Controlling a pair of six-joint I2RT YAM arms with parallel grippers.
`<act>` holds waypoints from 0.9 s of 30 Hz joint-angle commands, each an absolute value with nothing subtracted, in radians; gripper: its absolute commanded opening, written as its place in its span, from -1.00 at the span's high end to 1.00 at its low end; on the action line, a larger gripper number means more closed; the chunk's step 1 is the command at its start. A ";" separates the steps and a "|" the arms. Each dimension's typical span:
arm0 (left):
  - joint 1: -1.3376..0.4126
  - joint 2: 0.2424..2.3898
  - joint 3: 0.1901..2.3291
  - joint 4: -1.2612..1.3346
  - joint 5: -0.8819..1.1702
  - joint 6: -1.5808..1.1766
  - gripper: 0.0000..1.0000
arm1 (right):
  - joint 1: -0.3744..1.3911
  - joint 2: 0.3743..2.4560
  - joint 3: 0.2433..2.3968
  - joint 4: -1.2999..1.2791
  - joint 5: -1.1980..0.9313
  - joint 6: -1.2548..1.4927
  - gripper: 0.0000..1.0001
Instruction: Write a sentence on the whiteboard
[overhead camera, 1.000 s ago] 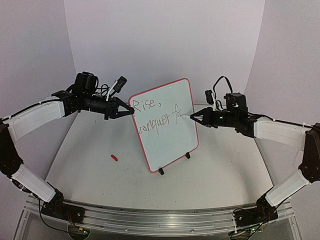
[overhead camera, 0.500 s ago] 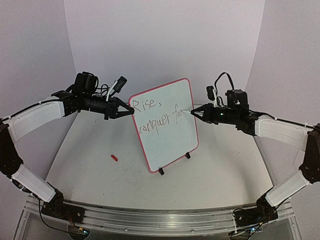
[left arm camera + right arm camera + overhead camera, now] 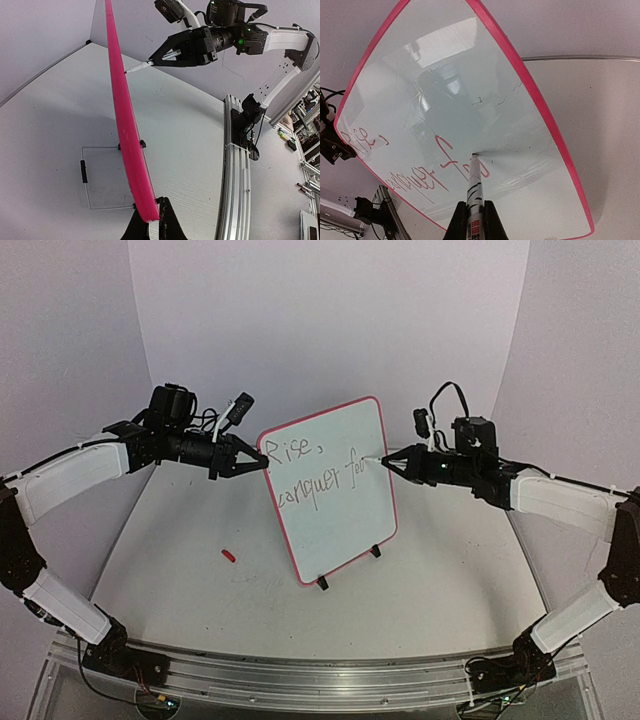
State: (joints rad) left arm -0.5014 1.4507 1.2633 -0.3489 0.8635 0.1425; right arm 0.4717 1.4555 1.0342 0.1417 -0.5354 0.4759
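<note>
1. Top view: the board (image 3: pixel 335 525) stood tilted on its feet in the middle of the desk (image 3: pixel 430 580), between the two arms. The left hand (image 3: pixel 260 462) pinched its left rim. The right hand (image 3: pixel 390 465), pressed together on a marker (image 3: pixel 376 462), reached in from the right. The marker's long axis ran near level, with its tip touching the face at the end of the sentence (image 3: pixel 315 480), near the right rim. A red cap (image 3: pixel 229 555) lay on the desk, well apart
2. Left wrist view: the board showed edge-on as a pink strip rising from the clamped left hand. The marker met it from the far side, roughly square to the face
3. Right wrist view: the marker ran straight out from the right hand to the last letter of the lower line, with bare board between the tip and the rim. The letters to come probably lay toward that rim, on the right arm's own side, and room there looked short
</note>
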 commanded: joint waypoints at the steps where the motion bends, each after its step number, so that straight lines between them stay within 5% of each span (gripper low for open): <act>1: -0.545 1.479 1.233 -0.521 0.862 0.210 1.00 | 0.468 1.431 0.999 0.160 -0.520 0.477 1.00; 27: -0.545 1.477 1.234 -0.521 0.862 0.210 1.00 | 0.468 1.255 0.976 0.152 -0.578 0.462 1.00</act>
